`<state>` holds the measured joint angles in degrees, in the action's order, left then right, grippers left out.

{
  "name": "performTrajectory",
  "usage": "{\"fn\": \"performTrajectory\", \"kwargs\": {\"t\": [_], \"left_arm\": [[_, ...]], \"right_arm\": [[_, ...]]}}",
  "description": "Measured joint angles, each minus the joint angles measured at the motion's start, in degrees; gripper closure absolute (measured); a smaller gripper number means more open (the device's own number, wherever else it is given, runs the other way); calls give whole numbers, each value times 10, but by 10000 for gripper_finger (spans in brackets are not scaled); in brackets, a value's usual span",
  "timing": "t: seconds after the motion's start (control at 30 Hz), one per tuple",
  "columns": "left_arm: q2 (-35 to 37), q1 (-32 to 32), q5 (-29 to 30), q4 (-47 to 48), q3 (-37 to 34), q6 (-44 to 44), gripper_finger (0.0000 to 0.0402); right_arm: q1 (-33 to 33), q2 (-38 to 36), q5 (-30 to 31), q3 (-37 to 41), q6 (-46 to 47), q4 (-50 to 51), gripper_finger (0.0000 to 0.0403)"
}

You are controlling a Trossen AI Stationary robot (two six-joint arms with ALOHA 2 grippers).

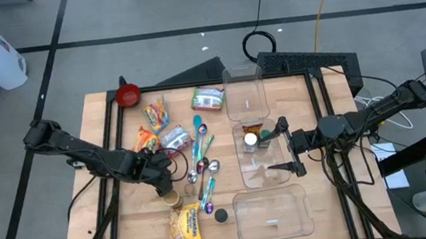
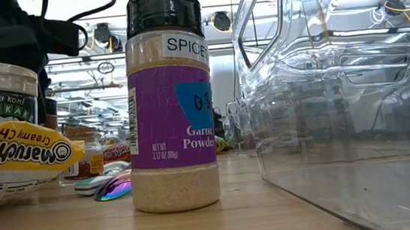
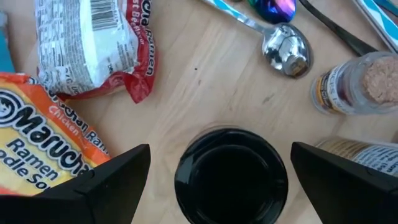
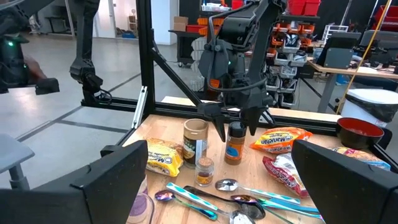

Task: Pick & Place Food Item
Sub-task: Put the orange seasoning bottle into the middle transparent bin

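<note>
left gripper (image 3: 221, 171) hung over a black-capped jar (image 3: 231, 177) near the table (image 1: 128, 218) front-left, fingers (image 3: 109, 177) apart on either side of the cap, not touching it; right wrist view showed the same gripper above a brown spice jar (image 4: 234, 144), tips level with its lid, a taller jar (image 4: 195, 144) and a small jar (image 4: 204, 170) just beside it; ramen pack (image 3: 43, 146) lay close to one finger, a red-edged packet (image 3: 93, 46) and spoon (image 3: 283, 46) further off; right gripper (image 1: 290, 148) waited over the middle clear bin (image 1: 257, 142), fingers apart, holding nothing; food item judged to be the capped jar, not yet grasped, on the table between the ramen and the neighbouring jars; risks: a finger could catch the ramen wrapper or knock the tall jar while descending, since the clutter is tight; closing on the cap alone could let the jar slip or tip; garlic powder (image 2: 168, 103) stood apart near the front bin (image 1: 272, 213), out of the way.
</note>
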<state>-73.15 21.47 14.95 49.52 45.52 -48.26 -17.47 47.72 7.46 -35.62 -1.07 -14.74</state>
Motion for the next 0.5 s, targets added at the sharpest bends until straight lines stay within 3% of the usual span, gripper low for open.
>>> {"fn": "performTrajectory", "kwargs": {"t": [0.13, 0.37, 0.5], "left_arm": [[0, 0, -19, 1, 0, -3, 38], [0, 0, -11, -1, 0, 17, 196], [0, -2, 3, 0, 0, 22, 198]], "right_arm": [[0, 0, 0, 0, 0, 0, 11], [0, 0, 0, 0, 0, 0, 11], [0, 0, 0, 0, 0, 0, 11]]}}
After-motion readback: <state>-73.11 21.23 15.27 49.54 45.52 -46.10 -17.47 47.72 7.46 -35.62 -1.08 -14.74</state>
